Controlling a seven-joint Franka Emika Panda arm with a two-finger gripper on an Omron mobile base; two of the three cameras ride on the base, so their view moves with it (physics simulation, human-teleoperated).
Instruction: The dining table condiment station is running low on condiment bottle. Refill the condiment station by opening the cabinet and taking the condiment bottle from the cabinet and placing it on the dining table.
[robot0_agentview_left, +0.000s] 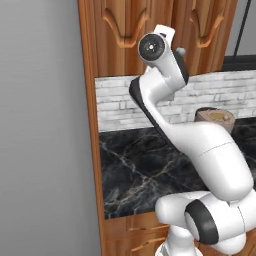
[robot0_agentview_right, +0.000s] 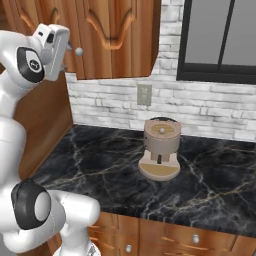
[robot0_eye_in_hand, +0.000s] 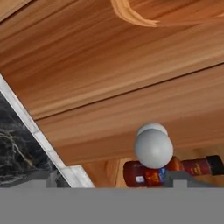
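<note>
The cabinet (robot0_agentview_left: 125, 30) (robot0_agentview_right: 115, 35) hangs above the counter, its reddish wood doors carved with arch panels. My gripper (robot0_eye_in_hand: 113, 178) is raised to door height, close to the wood (robot0_eye_in_hand: 109, 65). It is open, with its two fingertips far apart and nothing between them. Two round silver knobs (robot0_eye_in_hand: 153, 148) sit just ahead of the right fingertip (robot0_eye_in_hand: 177, 177). One knob (robot0_agentview_right: 78, 51) (robot0_agentview_left: 181, 51) shows right beside the hand. Behind the knobs I see the condiment bottle (robot0_eye_in_hand: 140, 173), dark red with a black cap, lying sideways in the rolled hand view. The dining table is out of view.
A black marble counter (robot0_agentview_right: 100, 165) (robot0_agentview_left: 140, 170) lies below the cabinet, with drawers under it. A round brown appliance (robot0_agentview_right: 160, 147) (robot0_agentview_left: 216, 119) stands on it near the white brick wall. A dark-framed window (robot0_agentview_right: 220, 40) is at the right, and a grey wall (robot0_agentview_left: 40, 125) at the left.
</note>
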